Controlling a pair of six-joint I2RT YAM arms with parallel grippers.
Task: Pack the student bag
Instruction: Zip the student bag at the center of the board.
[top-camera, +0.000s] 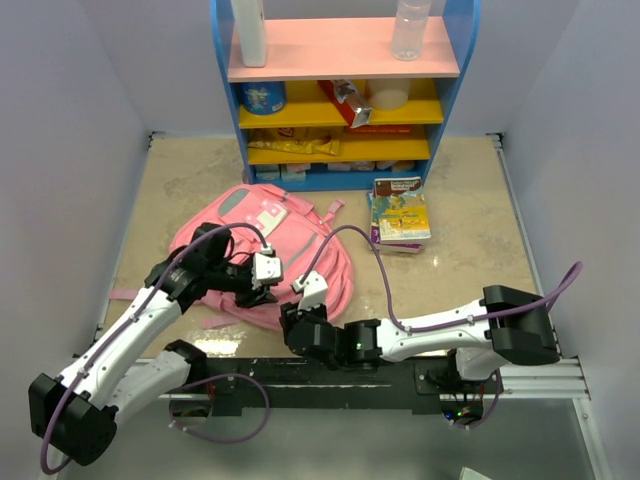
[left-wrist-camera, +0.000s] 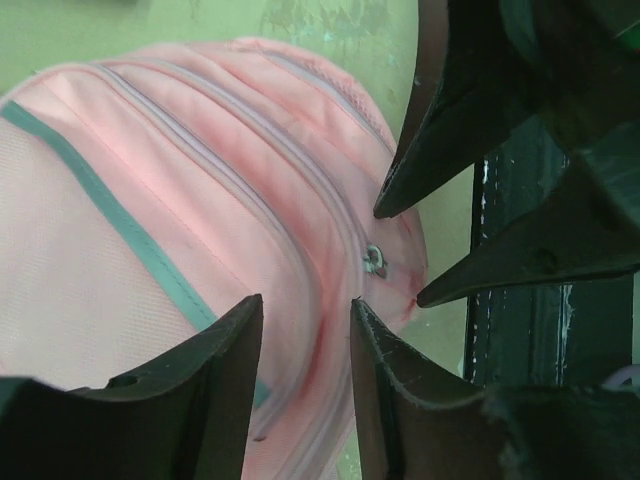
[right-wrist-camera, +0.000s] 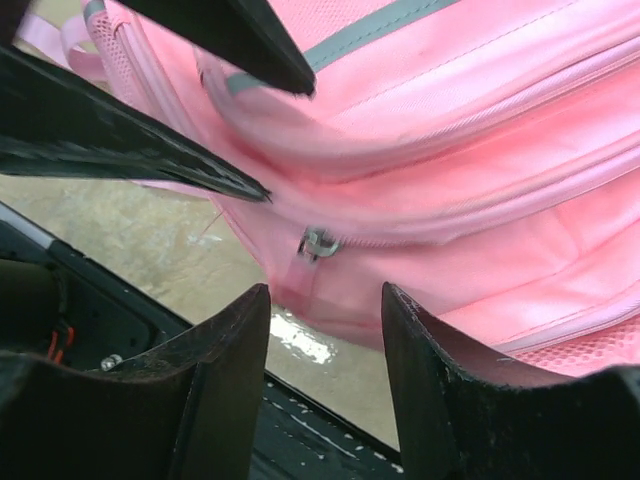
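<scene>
The student bag (top-camera: 262, 232), pink with a grey strip, lies flat on the table in front of the shelf. Both grippers meet at its near edge. My left gripper (top-camera: 262, 292) hangs over the pink fabric (left-wrist-camera: 200, 200), its jaws (left-wrist-camera: 305, 312) open with nothing between them. My right gripper (top-camera: 298, 295) faces it from the right, also open (right-wrist-camera: 325, 300). A small metal zip pull (right-wrist-camera: 315, 243) sits on the bag's edge just beyond the right fingertips, not held. The same zip pull (left-wrist-camera: 374, 258) shows in the left wrist view, between the right gripper's fingers (left-wrist-camera: 400, 195).
A blue shelf unit (top-camera: 222, 90) with pink and yellow shelves stands at the back, holding bottles (top-camera: 410, 30) and packets. A stack of books (top-camera: 400, 210) lies right of the bag. The black base rail (top-camera: 330, 385) runs close to the bag's near edge.
</scene>
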